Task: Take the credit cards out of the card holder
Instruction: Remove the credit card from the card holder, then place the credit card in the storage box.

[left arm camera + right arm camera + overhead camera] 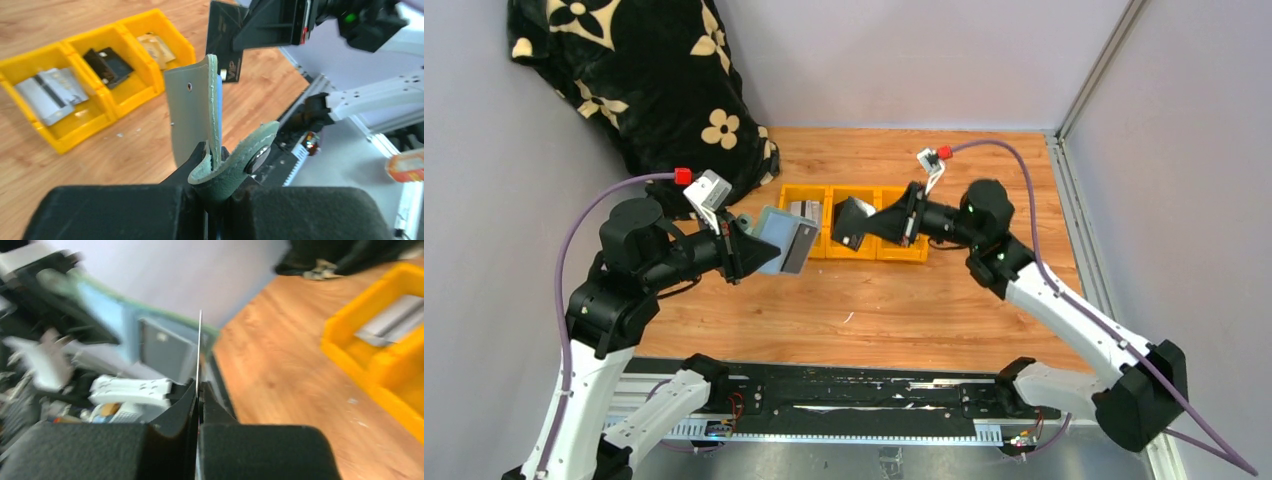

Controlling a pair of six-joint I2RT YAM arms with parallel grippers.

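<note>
My left gripper [746, 250] is shut on the grey-green card holder [782, 240] and holds it in the air left of the bins. In the left wrist view the card holder [192, 112] stands upright from the jaws with its tab [240, 160] folded over and a blue card edge [218, 115] inside. My right gripper [892, 224] is shut on a black card [854, 222], held above the middle bin. The black card also shows in the left wrist view [225, 35] and edge-on in the right wrist view [199, 347].
Three yellow bins [902, 252] stand in a row at mid table. In the left wrist view they hold silver cards [47, 92], black cards [107, 65] and gold cards [155, 46]. A black flowered cushion [639, 75] lies at the back left.
</note>
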